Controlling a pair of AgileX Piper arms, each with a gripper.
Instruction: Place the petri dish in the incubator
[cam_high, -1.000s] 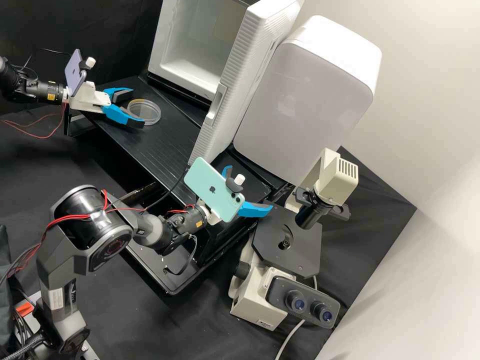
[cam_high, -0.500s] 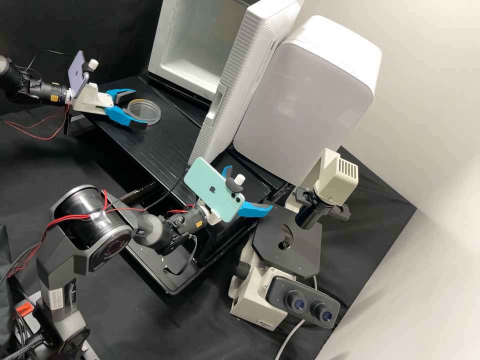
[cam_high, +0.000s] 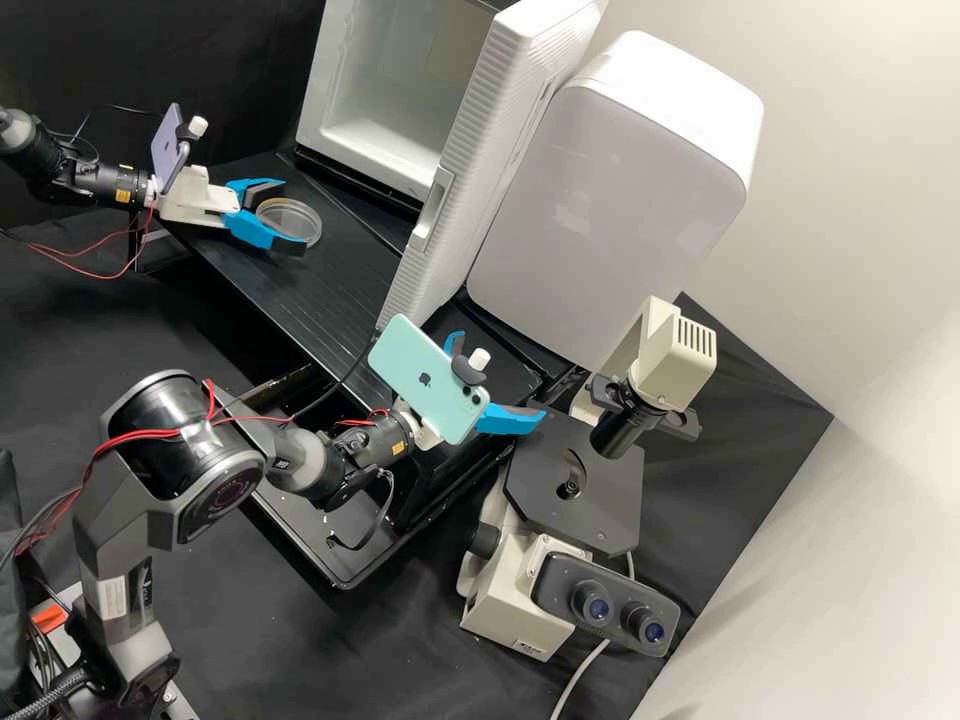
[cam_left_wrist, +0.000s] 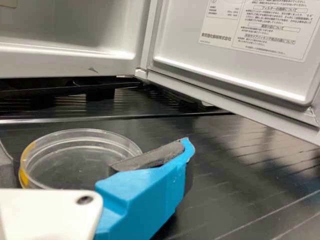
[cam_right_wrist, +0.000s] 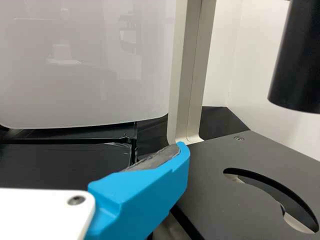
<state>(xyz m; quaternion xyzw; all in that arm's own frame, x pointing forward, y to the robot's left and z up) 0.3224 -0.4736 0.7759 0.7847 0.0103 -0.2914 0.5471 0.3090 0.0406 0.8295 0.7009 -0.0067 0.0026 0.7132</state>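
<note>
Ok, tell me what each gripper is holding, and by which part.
Nothing. The left gripper is open around the petri dish, not closed on it; the right gripper carries nothing visible.

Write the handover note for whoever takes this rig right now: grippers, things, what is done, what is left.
Left gripper: jaws open, one on either side of the petri dish, not closed on it.
Right gripper: at the edge of the microscope stage, far from the dish.
Dish: flat on the black platform, in front of the incubator.
Done: incubator door is open, left gripper is at the dish.
Left: grasp the dish, lift it, set it inside, release.
</note>
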